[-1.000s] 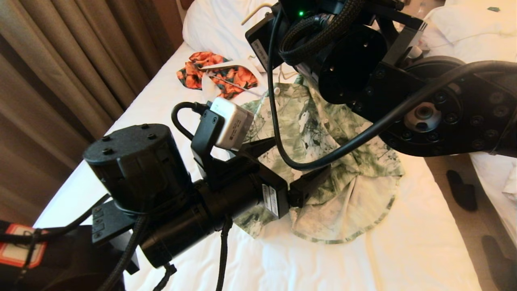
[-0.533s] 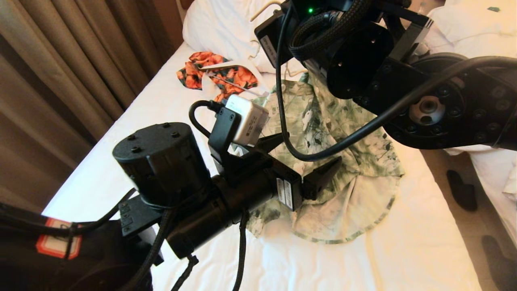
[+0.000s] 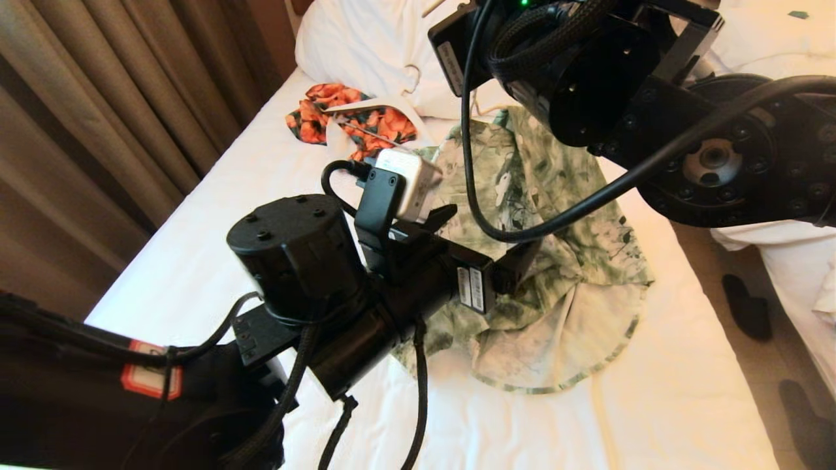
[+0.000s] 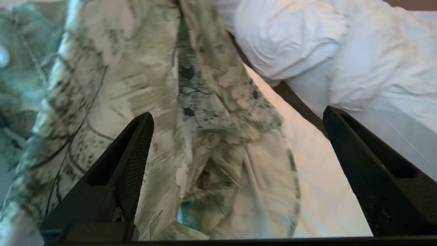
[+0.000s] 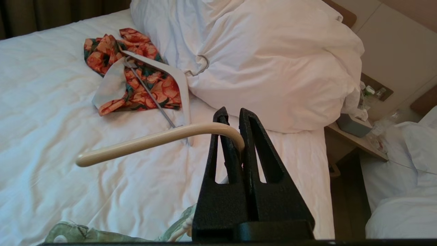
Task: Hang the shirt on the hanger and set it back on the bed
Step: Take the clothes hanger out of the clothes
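The green and white floral shirt (image 3: 568,215) lies crumpled on the white bed (image 3: 215,215), its collar end drawn up toward my right arm. My right gripper (image 5: 235,119) is shut on the curved hook of the cream hanger (image 5: 146,140). The hanger's arms run down out of sight into the shirt (image 5: 85,235) below. My left gripper (image 3: 483,241) hovers open just above the shirt's middle (image 4: 136,85), with nothing between its fingers (image 4: 129,153). In the head view my right arm hides the right gripper.
An orange-and-black floral garment (image 3: 353,121) lies near the pillow (image 5: 273,61) under a thicker white hanger (image 5: 170,73). A curtain (image 3: 98,117) hangs at the left. A second bed (image 3: 797,274), dark slippers (image 3: 748,307) and a nightstand (image 5: 358,136) are at the right.
My left arm has moved forward over the shirt with its gripper still open. My right arm has barely moved, its gripper still shut on the hanger.
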Tool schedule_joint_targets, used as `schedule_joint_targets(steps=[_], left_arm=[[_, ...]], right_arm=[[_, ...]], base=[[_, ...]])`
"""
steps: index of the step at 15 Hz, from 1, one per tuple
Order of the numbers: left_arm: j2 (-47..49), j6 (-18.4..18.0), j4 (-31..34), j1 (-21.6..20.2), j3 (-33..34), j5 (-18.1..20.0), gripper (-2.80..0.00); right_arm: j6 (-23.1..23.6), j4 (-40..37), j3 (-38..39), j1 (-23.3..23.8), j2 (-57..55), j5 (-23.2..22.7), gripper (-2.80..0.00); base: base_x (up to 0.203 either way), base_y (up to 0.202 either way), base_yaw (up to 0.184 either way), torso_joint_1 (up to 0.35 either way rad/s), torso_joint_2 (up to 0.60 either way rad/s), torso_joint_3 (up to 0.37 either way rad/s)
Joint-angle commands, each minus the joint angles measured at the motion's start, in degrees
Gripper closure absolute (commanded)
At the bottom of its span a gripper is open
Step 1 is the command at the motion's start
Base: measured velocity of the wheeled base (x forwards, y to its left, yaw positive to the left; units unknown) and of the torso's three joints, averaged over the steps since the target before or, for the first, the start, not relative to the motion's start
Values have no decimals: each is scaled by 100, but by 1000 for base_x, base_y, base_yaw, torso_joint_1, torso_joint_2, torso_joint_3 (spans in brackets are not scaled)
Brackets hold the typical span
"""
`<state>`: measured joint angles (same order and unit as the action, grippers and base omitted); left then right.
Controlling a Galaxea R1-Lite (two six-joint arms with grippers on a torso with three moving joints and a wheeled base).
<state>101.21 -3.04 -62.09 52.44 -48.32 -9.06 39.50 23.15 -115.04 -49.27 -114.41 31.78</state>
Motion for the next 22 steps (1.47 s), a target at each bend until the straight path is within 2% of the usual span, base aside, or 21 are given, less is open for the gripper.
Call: schedule_joint_targets(steps=[1,5,9,11,12,14,15,16,18,19,22], left_arm=[[204,-4,-89,11,-62,-99,-280],[645,-12,-101,119,-432,-806,-280],[1037,-54,-102,498,-583,-860,-280],[1489,-76,-121,517,-961,-871,-280],[1707,-135,-235,523,-1240,-906,-280],[1923,-632,-855,510,-1311,-1032,-280],[1945,-744,-1232,579,-1228,-1022,-280],[1970,-704,-1286,715,-1191,-897,-280],[2172,-407,-1365,451,-1314,-23,-280],[2232,-314,-1355,341,-1545,84,-280],[2399,-228,-989,71,-2127,25,-280]], right_arm=[[14,14,-1,32,59,12,0],[-165,5,-1,334,76,-86,0],[-310,-38,-3,534,152,-250,0],[-311,-39,-9,611,147,-309,0],[-311,-63,-9,690,161,-402,0],[-373,-282,-8,731,285,-444,0],[-496,-522,-9,754,376,-532,0],[-557,-540,-9,761,381,-612,0],[-590,-522,-9,770,370,-620,0],[-601,-527,-4,771,397,-629,0],[-645,-539,-1,750,434,-659,0]], base=[[0,0,0,0,0,0],[0,0,0,0,0,0],[0,0,0,0,0,0],[0,0,0,0,0,0],[0,0,0,0,0,0],[0,0,0,0,0,0],[0,0,0,0,0,0],[0,0,0,0,0,0],[0,0,0,0,0,0],[0,0,0,0,0,0],[0,0,0,0,0,0]])
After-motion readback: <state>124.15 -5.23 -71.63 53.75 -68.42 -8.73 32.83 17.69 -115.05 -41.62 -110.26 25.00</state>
